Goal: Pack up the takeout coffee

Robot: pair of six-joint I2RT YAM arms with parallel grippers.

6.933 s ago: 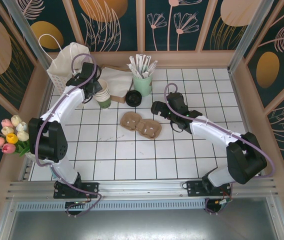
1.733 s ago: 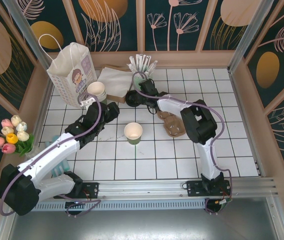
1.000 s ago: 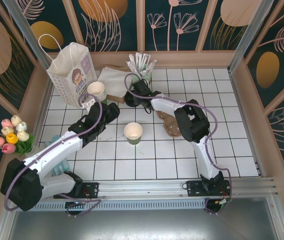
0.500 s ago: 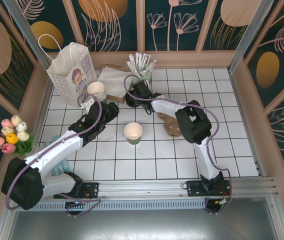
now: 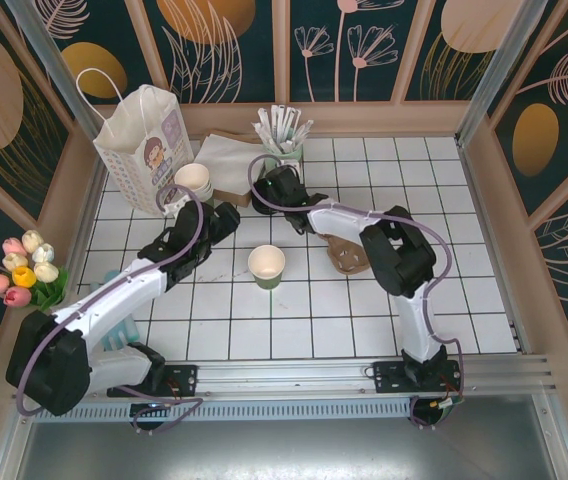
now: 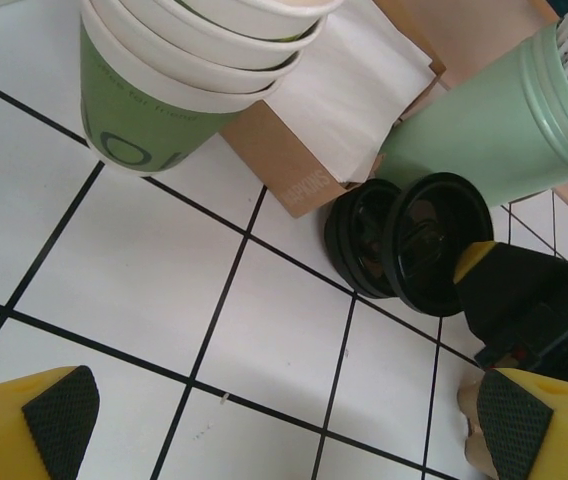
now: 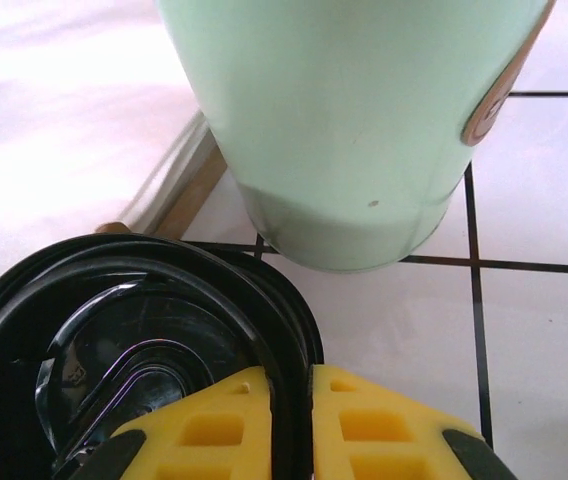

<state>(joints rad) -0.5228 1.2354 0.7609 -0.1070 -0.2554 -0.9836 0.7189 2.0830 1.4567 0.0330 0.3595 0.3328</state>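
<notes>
The green-sided paper cup (image 5: 266, 264) stands upright and lidless on the white tiles, mid-table. My right gripper (image 7: 292, 420) is shut on the rim of a black plastic lid (image 7: 134, 340), at the foot of the mint green holder (image 7: 364, 120). In the left wrist view that lid (image 6: 434, 242) is tilted on edge, with more black lids (image 6: 357, 240) lying behind it. My left gripper (image 6: 284, 430) hangs open over bare tile with nothing between its fingers, just left of the lids. From above, the left gripper (image 5: 224, 218) is back-left of the cup and the right gripper (image 5: 270, 194) is behind it.
A stack of lidless cups (image 5: 194, 184) and a white paper bag (image 5: 142, 132) stand at the back left. Napkins on a brown box (image 5: 232, 160) lie behind the lids. A brown cardboard carrier (image 5: 348, 250) lies right of the cup. Tulips (image 5: 24, 270) sit at the left edge.
The right gripper has stayed at the lids, shifting only slightly. The left gripper has moved toward the front. The cup has not moved.
</notes>
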